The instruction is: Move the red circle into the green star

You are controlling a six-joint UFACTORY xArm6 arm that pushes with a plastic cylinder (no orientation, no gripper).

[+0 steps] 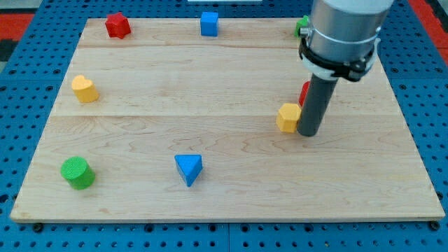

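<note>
The red circle (304, 92) is mostly hidden behind the rod; only a red sliver shows at the rod's left edge, right of board centre. The green star (302, 26) sits at the board's top edge on the view's right, partly hidden by the arm's grey body. My tip (310, 132) rests on the board just below the red circle and touches the right side of a yellow block (288, 117). The green star lies well above the tip, towards the view's top.
A red star-like block (117, 25) sits at the top left, a blue cube (209, 23) at top centre, a yellow heart (84, 89) at the left, a green cylinder (77, 172) at the bottom left, a blue triangle (189, 169) at bottom centre.
</note>
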